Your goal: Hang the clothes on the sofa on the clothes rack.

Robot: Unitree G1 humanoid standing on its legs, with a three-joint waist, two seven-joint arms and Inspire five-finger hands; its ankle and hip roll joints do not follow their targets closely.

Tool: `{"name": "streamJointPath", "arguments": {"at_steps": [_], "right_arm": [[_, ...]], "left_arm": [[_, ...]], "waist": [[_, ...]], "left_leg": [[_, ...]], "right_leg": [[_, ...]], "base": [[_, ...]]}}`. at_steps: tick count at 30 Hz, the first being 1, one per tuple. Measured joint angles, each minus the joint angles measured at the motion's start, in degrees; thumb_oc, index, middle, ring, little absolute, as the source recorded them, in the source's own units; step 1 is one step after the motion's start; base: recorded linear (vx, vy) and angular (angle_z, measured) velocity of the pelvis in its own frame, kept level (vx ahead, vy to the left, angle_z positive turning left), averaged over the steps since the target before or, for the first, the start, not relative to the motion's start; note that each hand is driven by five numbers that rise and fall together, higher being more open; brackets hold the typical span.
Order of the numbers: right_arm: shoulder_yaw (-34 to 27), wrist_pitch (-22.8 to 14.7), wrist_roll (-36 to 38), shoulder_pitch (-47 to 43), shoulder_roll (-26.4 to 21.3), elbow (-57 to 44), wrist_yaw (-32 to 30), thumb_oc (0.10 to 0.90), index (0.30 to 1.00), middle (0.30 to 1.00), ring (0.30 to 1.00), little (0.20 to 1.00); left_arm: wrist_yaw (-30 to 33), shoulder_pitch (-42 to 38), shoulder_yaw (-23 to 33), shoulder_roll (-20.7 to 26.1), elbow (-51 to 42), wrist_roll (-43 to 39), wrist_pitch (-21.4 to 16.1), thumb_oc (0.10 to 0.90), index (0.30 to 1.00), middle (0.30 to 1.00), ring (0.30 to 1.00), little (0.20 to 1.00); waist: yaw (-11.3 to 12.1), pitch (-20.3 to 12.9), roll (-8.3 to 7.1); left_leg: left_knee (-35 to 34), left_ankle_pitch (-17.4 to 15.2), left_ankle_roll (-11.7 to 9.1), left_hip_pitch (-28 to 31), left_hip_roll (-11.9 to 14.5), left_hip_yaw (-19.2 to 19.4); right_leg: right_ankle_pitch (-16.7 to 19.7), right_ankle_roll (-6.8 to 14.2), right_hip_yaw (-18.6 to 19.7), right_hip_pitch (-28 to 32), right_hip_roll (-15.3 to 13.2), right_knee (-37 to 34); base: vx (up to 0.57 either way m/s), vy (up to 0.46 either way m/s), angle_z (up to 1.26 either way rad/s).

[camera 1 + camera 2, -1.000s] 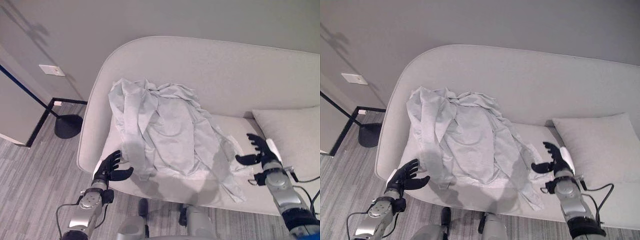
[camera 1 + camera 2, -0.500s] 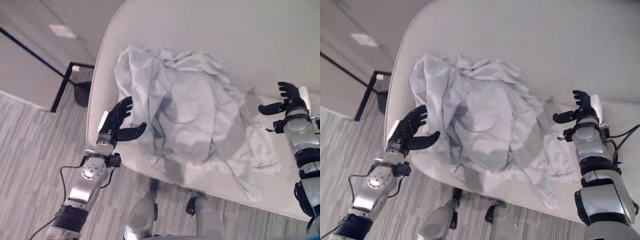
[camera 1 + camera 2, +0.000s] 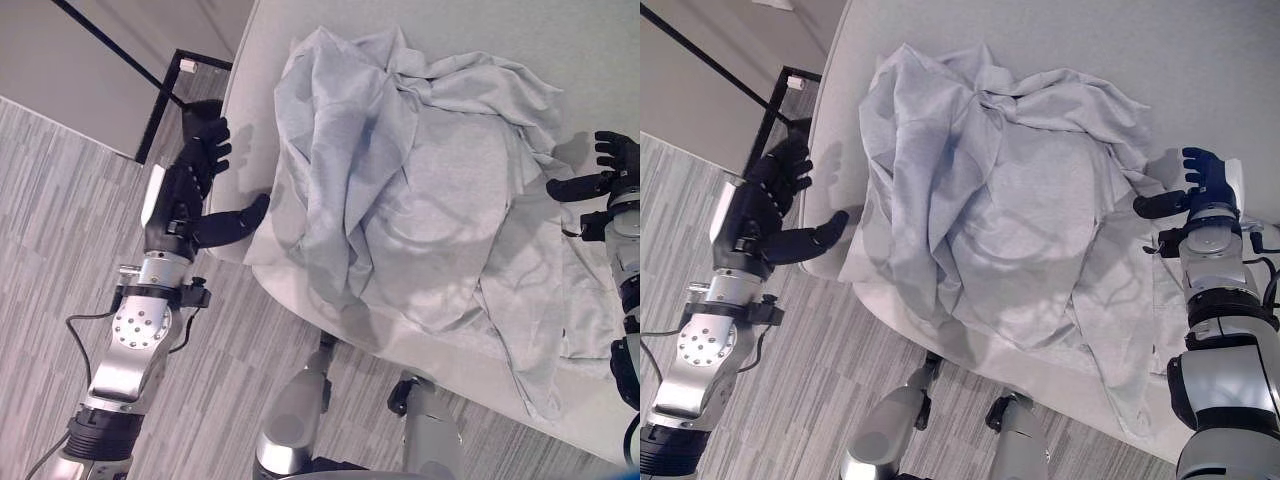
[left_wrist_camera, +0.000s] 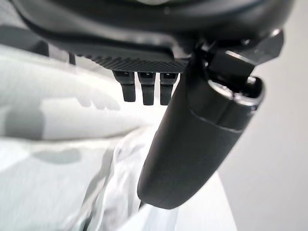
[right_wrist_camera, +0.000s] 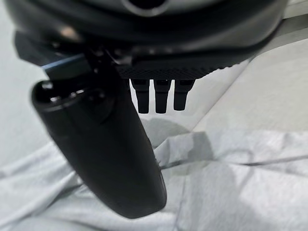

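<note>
- Left eye view: a pale grey sofa (image 3: 250, 130) carries a crumpled light grey garment (image 3: 420, 190) heaped over its seat and up against the backrest; one edge trails toward the near right of the seat.
- Left of the sofa, a black clothes rack (image 3: 165, 95) shows as a slanted pole and a small base on striped grey flooring (image 3: 60, 230).
- The left hand (image 3: 185, 195) hovers at the sofa's left end, fingers straight and spread, thumb stretched toward the garment's left edge, not touching it.
- Right eye view: the right hand (image 3: 1200, 185) hangs over the right side of the garment, fingers spread and relaxed, thumb pointing left; it holds nothing.
- Nothing lies between either hand and the cloth; the rack stands well apart from the garment, beyond the sofa's left arm.
- Left wrist view: the thumb (image 4: 192, 144) stands out straight, fingertips (image 4: 144, 89) in a row beside it, apart from the cloth folds past them.
- Right wrist view: thumb (image 5: 110, 159) extended, fingertips (image 5: 156, 98) straight, grey cloth lying beyond, ungrasped.
</note>
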Motion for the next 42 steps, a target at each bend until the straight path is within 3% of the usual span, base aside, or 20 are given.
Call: {"name": "streamJointPath", "arguments": {"at_steps": [17, 18, 19, 24, 30, 32, 35, 36, 39, 40, 41, 42], "right_arm": [[2.2, -0.7, -4.8, -1.7, -1.5, 7.5, 1.1, 0.8, 0.9, 0.9, 0.9, 0.9], [2.2, -0.7, -5.0, -1.8, -2.4, 7.8, 1.0, 0.54, 0.509, 0.509, 0.509, 0.509], [2.4, -0.8, -5.0, -2.0, -3.0, 7.8, 0.9, 0.4, 0.3, 0.3, 0.3, 0.3], [2.4, -1.1, -5.1, -2.3, -4.9, 9.0, -0.4, 0.4, 0.3, 0.3, 0.3, 0.3], [0.6, -0.8, -4.9, -0.1, -4.6, 5.6, -1.1, 0.4, 0.3, 0.3, 0.3, 0.3], [-3.3, -0.9, -4.8, 6.2, -2.3, -5.5, -3.2, 0.4, 0.3, 0.3, 0.3, 0.3], [-3.5, -0.7, -4.9, 9.7, -0.8, -12.9, -4.7, 0.4, 0.3, 0.3, 0.3, 0.3], [-2.9, -0.7, -4.9, 9.4, 3.2, -16.7, -5.9, 0.4, 0.3, 0.3, 0.3, 0.3], [1.2, -0.7, -5.0, 8.7, 7.3, -20.6, -7.1, 0.4, 0.3, 0.3, 0.3, 0.3], [3.2, -0.7, -5.0, 7.8, 10.0, -21.6, -7.2, 0.4, 0.3, 0.3, 0.3, 0.3], [7.6, -1.1, -5.0, 5.6, 13.5, -22.4, -6.4, 0.4, 0.3, 0.3, 0.3, 0.3], [8.7, -1.0, -5.0, 5.6, 14.2, -22.4, -6.8, 0.4, 0.3, 0.3, 0.3, 0.3]], "left_arm": [[1.3, 7.2, 4.2, 0.7, -0.5, -0.1, -2.2, 0.8, 0.9, 0.9, 0.9, 0.9], [1.6, 7.3, 4.4, 0.7, -0.6, -0.1, -2.3, 0.8, 0.9, 0.9, 0.9, 0.9], [2.0, 7.4, 4.5, 0.8, -0.7, -0.1, -2.4, 0.8, 0.9, 0.9, 0.9, 0.9], [2.5, 7.4, 4.9, 1.0, -0.9, 0.0, -2.4, 0.8, 0.9, 0.9, 0.9, 0.9], [3.0, 3.0, 4.9, 2.1, -1.0, 0.3, -2.4, 0.8, 0.9, 0.9, 0.9, 0.9], [4.1, -2.1, 4.7, 6.6, -1.0, 1.4, -2.1, 0.8, 0.9, 0.9, 0.9, 0.9], [6.0, -10.7, 3.2, 10.5, -0.9, 3.9, -2.1, 0.8, 0.9, 0.9, 0.9, 0.9], [8.3, -22.8, -1.8, 13.9, 1.6, 6.9, -2.2, 0.8, 0.9, 0.9, 0.9, 0.9], [10.4, -35.4, -8.2, 15.7, 6.1, 9.7, -2.2, 0.8, 0.9, 0.9, 0.9, 0.9], [11.9, -43.4, -13.7, 17.3, 11.6, 10.6, -2.3, 0.8, 0.9, 0.9, 0.9, 0.9], [11.4, -52.1, -20.9, 21.7, 19.0, 14.3, -1.0, 0.8, 0.9, 0.9, 0.9, 0.9], [11.4, -53.0, -21.9, 21.5, 19.8, 16.0, -0.8, 0.8, 0.9, 0.9, 0.9, 0.9]], "waist": [[3.5, -1.7, 3.16], [3.6, -2.1, 3.72], [3.9, -2.2, 3.9], [4.4, -2.6, 4.53], [3.3, -2.6, 4.56], [1.6, -2.6, 4.55], [-0.3, -2.7, 4.66], [-2.8, -2.6, 4.47], [-6.8, -2.4, 3.88], [-7.9, -2.4, 3.07], [-10.6, -2.3, 2.11], [-12.0, -2.3, 2.32]], "left_leg": [[0.0, 2.5, -0.1, -6.9, -1.0, -4.0], [0.2, 3.0, -0.1, -8.1, -1.3, -4.5], [0.1, 3.0, -0.1, -8.7, -1.3, -4.5], [0.0, 3.4, 0.0, -10.3, -1.7, -4.9], [0.0, 3.4, 0.0, -10.2, -1.9, -4.7], [0.1, 3.4, 0.0, -9.8, -1.8, -4.3], [0.1, 3.4, 0.0, -9.4, -1.9, -3.5], [0.0, 3.4, 0.0, -9.0, -1.8, -2.6], [0.1, 3.3, 0.2, -8.6, -1.9, -0.8], [0.0, 3.1, 0.5, -8.5, -1.8, 0.6], [-0.2, 2.9, 0.8, -8.6, -1.8, 2.9], [-0.2, 2.6, 0.4, -8.1, -1.7, 4.4]], "right_leg": [[-0.2, 0.5, -3.3, -4.3, -1.5, 0.0], [0.3, 0.6, -3.6, -5.1, -1.6, 0.0], [0.1, 0.8, -3.7, -5.7, -1.8, 0.0], [0.3, 0.7, -3.9, -7.1, -2.1, 0.0], [0.3, 0.7, -3.9, -6.9, -2.3, 0.0], [0.3, 0.7, -3.3, -6.6, -2.3, 0.0], [0.5, 0.8, -2.5, -6.7, -2.2, 0.0], [0.8, 1.3, -1.3, -6.7, -2.1, 0.0], [1.3, 2.0, 0.9, -7.5, -1.6, 0.0], [1.4, 2.3, 2.4, -8.1, -1.7, 0.0], [1.8, 2.7, 4.8, -9.7, -1.5, 0.0], [2.1, 2.6, 6.3, -10.2, -1.1, 0.0]], "base": [[0.01, -0.014, 0.14], [0.01, -0.009, 0.14], [0.09, -0.032, 0.13], [0.01, 0.003, 0.05], [-0.01, 0.027, 0.01], [0.05, 0.026, -0.03], [0.02, 0.014, -0.12], [0.02, 0.044, -0.24], [0.0, 0.049, -0.3], [0.02, 0.03, -0.75], [0.0, 0.018, -0.97], [0.01, 0.011, -0.86]]}}
